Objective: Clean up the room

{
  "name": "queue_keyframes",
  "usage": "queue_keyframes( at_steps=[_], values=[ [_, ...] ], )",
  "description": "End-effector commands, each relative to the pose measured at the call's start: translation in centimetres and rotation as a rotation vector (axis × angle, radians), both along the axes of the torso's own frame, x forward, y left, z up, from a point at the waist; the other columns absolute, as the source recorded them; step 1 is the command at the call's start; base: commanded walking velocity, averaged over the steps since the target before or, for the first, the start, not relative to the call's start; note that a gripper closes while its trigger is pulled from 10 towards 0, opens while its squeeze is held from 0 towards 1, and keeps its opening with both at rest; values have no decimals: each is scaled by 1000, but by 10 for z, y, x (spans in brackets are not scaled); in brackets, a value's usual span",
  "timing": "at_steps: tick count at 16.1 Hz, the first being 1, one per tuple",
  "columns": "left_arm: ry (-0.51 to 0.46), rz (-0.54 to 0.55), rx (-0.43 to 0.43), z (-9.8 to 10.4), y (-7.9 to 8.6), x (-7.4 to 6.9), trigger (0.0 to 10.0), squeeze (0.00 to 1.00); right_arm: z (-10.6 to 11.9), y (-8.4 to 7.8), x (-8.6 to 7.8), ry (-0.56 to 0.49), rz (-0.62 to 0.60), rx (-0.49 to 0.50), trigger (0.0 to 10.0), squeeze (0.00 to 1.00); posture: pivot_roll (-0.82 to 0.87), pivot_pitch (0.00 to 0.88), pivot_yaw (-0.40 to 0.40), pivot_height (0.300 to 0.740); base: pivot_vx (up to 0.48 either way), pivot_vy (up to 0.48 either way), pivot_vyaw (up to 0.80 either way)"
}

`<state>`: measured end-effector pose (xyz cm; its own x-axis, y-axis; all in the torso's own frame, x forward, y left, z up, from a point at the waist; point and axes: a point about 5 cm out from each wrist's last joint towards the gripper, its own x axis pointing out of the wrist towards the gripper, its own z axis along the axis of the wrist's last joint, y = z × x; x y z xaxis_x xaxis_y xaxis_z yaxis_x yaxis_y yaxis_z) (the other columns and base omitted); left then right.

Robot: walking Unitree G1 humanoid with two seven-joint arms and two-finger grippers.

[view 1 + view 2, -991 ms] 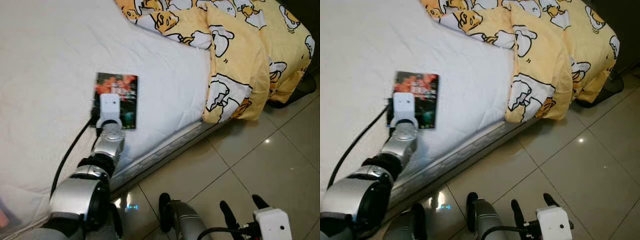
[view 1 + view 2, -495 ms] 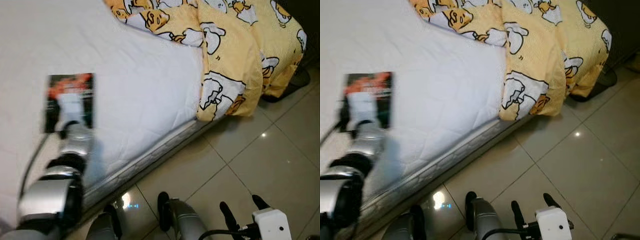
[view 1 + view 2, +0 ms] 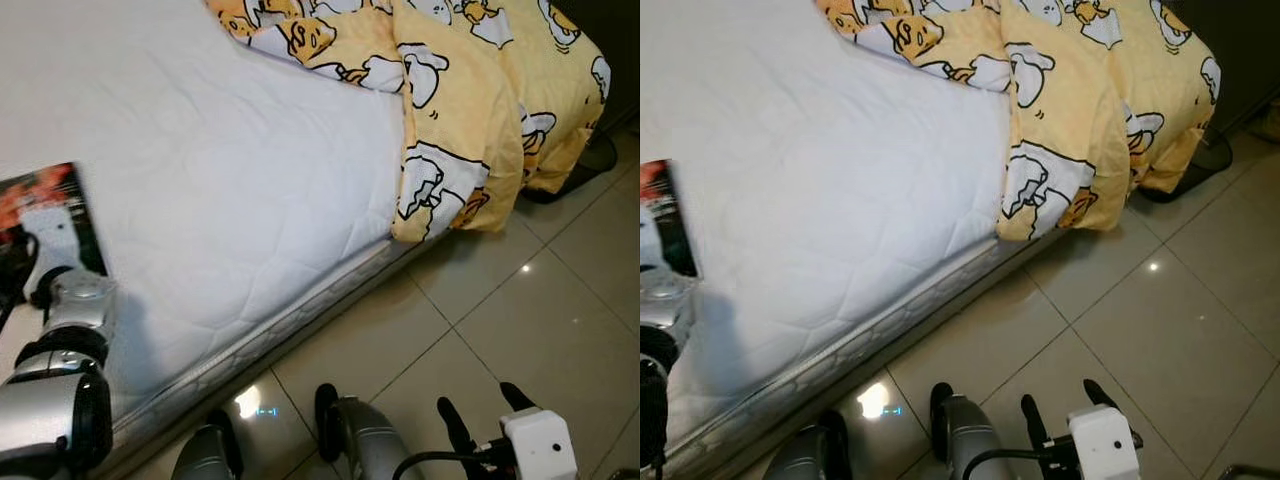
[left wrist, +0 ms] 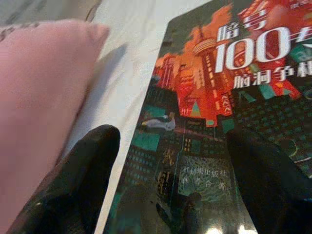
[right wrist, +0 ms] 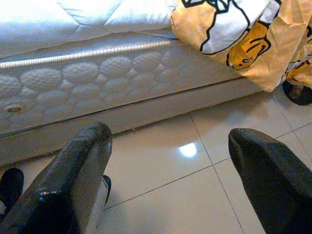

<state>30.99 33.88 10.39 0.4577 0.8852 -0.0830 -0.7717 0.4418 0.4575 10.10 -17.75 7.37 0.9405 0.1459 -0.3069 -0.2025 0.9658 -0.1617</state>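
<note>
A book (image 3: pixel 45 205) with a dark red-and-teal cover lies flat on the white mattress (image 3: pixel 230 180), at the far left of the head views. My left gripper (image 4: pixel 170 187) is open and right over the book (image 4: pixel 229 97). One of its black fingers (image 4: pixel 73 185) is off the cover's edge and the other is over the cover. The silver left arm (image 3: pixel 65 320) reaches up to it from below. Low over the tiled floor, my right gripper (image 5: pixel 170 170) hangs open and holds nothing.
A yellow cartoon-print duvet (image 3: pixel 470 110) is bunched at the bed's far right and drapes over the mattress corner. A pink soft thing (image 4: pixel 34 87) lies beside the book. The quilted mattress side (image 5: pixel 97 73) runs along the glossy tile floor (image 3: pixel 500 310).
The book and my left gripper have travelled left across the mattress together, from mid-bed to the picture's left edge. The camera has shifted slightly. The right arm stays put.
</note>
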Motion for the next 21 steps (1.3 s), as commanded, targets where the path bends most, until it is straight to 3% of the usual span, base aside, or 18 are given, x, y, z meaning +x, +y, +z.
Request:
queue_keyframes(
  at_steps=[1,4,8,9,11,13,14,16,17,19,21],
  values=[
    [132,95,-90,-34,6,-27,10000,0,-5,-6,-4,34,-2,-21,10000,0,-253,257,-135,740,0,0,0],
    [136,161,-106,-41,19,-44,10000,0,-6,-8,2,21,5,-30,10000,0,-247,245,-133,740,0,0,0],
    [146,126,-23,-31,32,-45,10000,0,-8,-8,5,17,8,-32,10000,0,-240,235,-132,740,0,0,0],
    [145,113,6,-22,42,-46,10000,0,-9,-9,7,15,5,-33,10000,0,-232,225,-128,740,0,0,0],
    [140,100,13,-18,46,-46,10000,0,-10,-10,9,13,1,-27,10000,0,-227,218,-124,740,0,0,0],
    [116,39,-12,-16,38,-35,10000,0,-6,2,20,18,118,94,10000,0,-212,199,-112,740,0,0,0],
    [98,-17,-21,-14,27,-24,10000,0,-2,13,37,37,259,163,10000,0,-204,190,-107,740,0,0,0],
    [84,-49,-23,-14,18,-17,10000,0,6,13,61,1,315,169,10000,0,-193,181,-106,740,0,0,0],
    [81,-87,-33,-16,7,-10,10000,0,12,16,87,-35,385,162,10000,0,-170,157,-94,740,0,0,0],
    [80,-139,-48,-18,-7,-3,10000,0,10,25,106,-27,468,166,10000,0,-135,126,-85,740,0,0,0],
    [65,-238,-62,-19,-32,12,10000,0,0,44,126,77,622,220,10000,0,-97,91,-72,740,0,0,0]
  ],
)
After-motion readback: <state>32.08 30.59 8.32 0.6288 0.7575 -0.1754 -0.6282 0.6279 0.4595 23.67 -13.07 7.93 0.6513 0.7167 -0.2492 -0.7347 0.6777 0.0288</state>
